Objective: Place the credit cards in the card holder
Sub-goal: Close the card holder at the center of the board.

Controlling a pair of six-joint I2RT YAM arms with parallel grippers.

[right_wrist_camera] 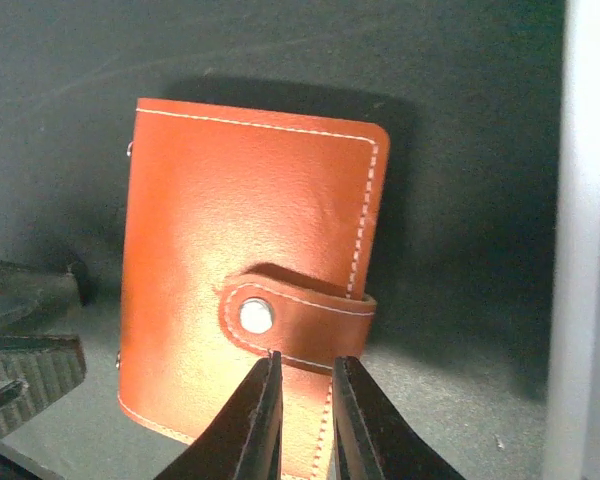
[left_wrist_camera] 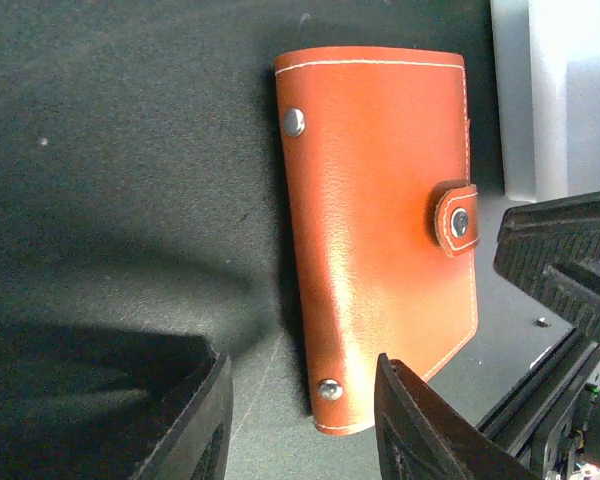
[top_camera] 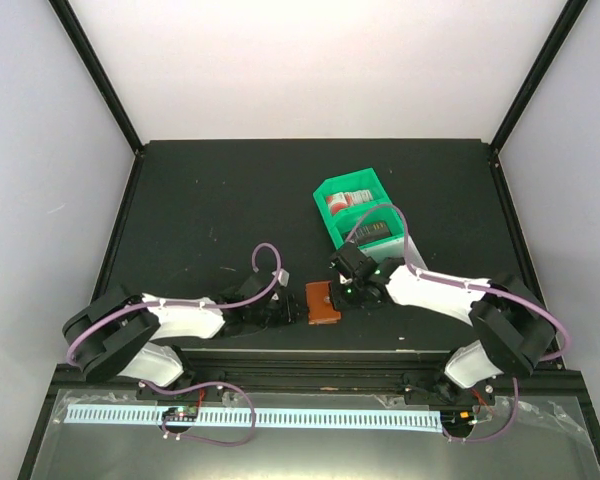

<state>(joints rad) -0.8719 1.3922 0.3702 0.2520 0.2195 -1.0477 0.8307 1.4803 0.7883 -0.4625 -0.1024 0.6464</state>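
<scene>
The brown leather card holder (top_camera: 323, 303) lies flat and closed on the black surface (top_camera: 200, 200), close to the near edge and about midway along it. Its snap tab (right_wrist_camera: 290, 320) is fastened, so my job now, as I judge it, is to get it open.

My left claw (left_wrist_camera: 302, 365) is released. Its fingers are spread and hold nothing, and the holder's riveted spine corner sits just beyond the tips. My right claw (right_wrist_camera: 305, 365) is almost clenched, with only a thin slit between the fingers, just below the tab over the stitched edge. I cannot tell whether it nips the leather.

To do this well, I should press the left claw down on the spine side so the holder cannot slide. Then the right claw can catch the tab's rounded end and peel it up off the stud rather than drag it sideways. If I pinch the whole cover, the holder will probably lift with it.

The red-and-white and dark credit cards (top_camera: 352, 200) wait in the green divided plastic tray (top_camera: 330, 215), toward the far edge.
</scene>
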